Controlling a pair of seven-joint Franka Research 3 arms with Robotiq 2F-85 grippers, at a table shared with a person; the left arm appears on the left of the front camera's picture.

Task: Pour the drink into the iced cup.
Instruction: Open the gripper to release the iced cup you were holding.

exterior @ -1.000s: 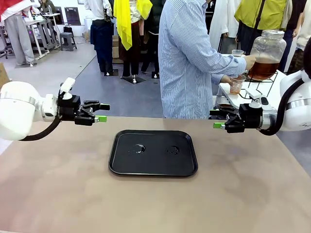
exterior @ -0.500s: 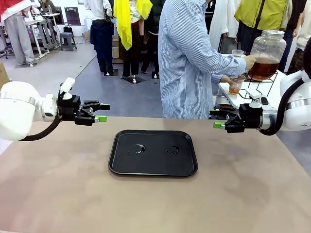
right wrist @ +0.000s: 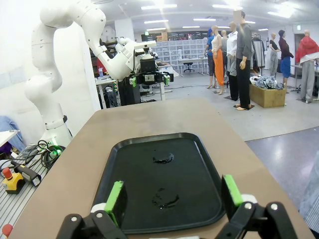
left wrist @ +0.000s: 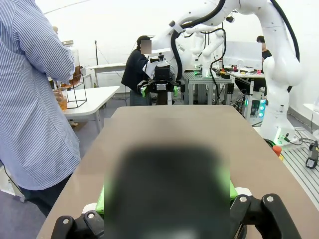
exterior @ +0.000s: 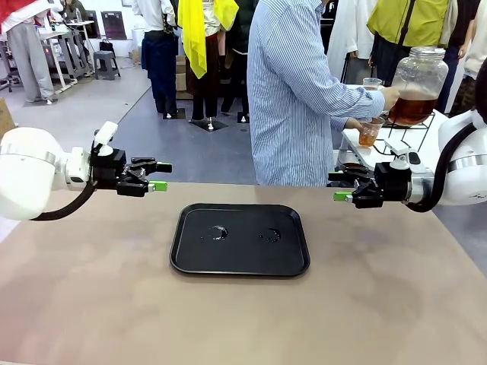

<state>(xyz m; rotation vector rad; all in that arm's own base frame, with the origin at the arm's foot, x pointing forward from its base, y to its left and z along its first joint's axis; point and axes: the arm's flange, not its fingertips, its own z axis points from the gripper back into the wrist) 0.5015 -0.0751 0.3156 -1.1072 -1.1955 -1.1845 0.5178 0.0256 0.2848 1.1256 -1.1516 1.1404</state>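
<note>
A black tray (exterior: 240,239) lay in the middle of the brown table (exterior: 91,304), with two small wet smears on its floor and nothing standing on it. The left gripper (exterior: 158,176) hung over the table's left side, level with the tray's far edge and well apart from it, its green-padded fingers spread and holding nothing. The right gripper (exterior: 335,187) mirrored it over the right side, jaws likewise parted and empty; in the right wrist view its pads (right wrist: 115,198) framed the tray (right wrist: 159,181) with open air between them.

Beyond the far edge stood a person in a blue-striped shirt (exterior: 293,91), turned toward a white side table (exterior: 426,148) at the far right. There a large glass jar (exterior: 418,85) on a wire stand held the drink (exterior: 412,109), amber-brown, filling its lower part. One of the person's hands (exterior: 390,97) was at the jar; the other held a clear plastic cup (exterior: 369,134) below it, with amber liquid inside. Whether that cup also held ice was too small to make out.
</note>
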